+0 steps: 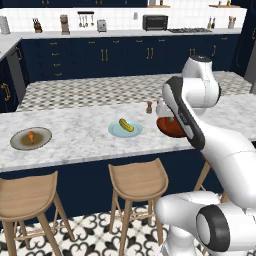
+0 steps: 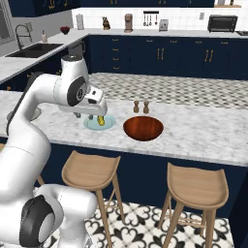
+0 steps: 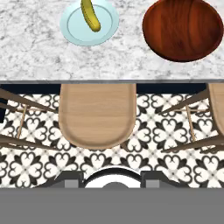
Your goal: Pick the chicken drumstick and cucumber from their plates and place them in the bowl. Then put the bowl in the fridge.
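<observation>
The cucumber (image 3: 90,15) lies on the pale blue plate (image 3: 72,28) near the counter's front edge, also seen as cucumber (image 2: 101,121) on plate (image 2: 109,123). The dark red-brown bowl (image 2: 143,128) stands empty just right of it. The chicken drumstick (image 1: 31,136) rests on the olive plate (image 1: 17,141) far to the left. My gripper (image 2: 93,116) hovers in front of the counter, short of the blue plate, open, nothing between its fingertips (image 3: 71,177). My arm covers part of the bowl (image 1: 167,129) in the left base view. The fridge is out of view.
Two small shakers (image 2: 140,107) stand behind the bowl. Wooden stools (image 3: 97,113) are tucked under the counter's front edge (image 3: 109,81) below my hand. Dark navy cabinets and a back counter with appliances (image 1: 155,22) lie beyond the island.
</observation>
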You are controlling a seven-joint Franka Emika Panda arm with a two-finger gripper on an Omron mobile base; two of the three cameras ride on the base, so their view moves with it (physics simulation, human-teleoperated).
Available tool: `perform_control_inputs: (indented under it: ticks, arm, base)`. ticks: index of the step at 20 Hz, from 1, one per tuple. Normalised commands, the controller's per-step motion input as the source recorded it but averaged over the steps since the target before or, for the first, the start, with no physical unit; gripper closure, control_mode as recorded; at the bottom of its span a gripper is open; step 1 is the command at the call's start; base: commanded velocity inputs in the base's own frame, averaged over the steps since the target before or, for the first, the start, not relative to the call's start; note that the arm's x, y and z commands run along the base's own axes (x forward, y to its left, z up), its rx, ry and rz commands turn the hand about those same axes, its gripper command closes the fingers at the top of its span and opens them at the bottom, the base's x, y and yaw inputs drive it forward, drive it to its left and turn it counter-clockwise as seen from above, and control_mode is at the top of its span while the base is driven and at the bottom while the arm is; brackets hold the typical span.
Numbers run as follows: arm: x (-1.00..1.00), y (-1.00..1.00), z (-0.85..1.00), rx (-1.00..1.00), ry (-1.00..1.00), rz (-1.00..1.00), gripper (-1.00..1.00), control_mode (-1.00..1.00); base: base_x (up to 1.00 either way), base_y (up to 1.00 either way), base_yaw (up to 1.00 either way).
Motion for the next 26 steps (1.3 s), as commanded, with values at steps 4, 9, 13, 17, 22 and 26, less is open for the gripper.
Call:
perform_control_inputs:
  ticks: [4, 9, 13, 17, 22, 26]
  arm:
    - [-0.22, 0.33, -0.06, 0.00, 0.00, 0.04, -1.00, -1.00]
    - [0.52, 0.67, -0.35, -0.05, 0.09, 0.11, -1.00, -1.00]
    - [0.83, 0.17, -0.28, -0.04, 0.17, 0.13, -1.00, -1.00]
    - [0.84, 0.00, -0.24, 0.00, 0.18, 0.02, -1.00, -1.00]
    - [0.62, 0.00, -0.35, 0.00, 0.01, 0.01, -1.00, -1.00]
    - [0.57, 0.08, -0.41, 0.00, 0.00, 0.00, -1.00, -1.00]
  base:
    - [0.00, 0.00, 0.00]
    - [0.00, 0.00, 0.00]
    - [0.00, 0.00, 0.00]
    - [0.00, 0.00, 0.00]
    - [0.00, 0.00, 0.00]
    - [0.00, 0.00, 0.00]
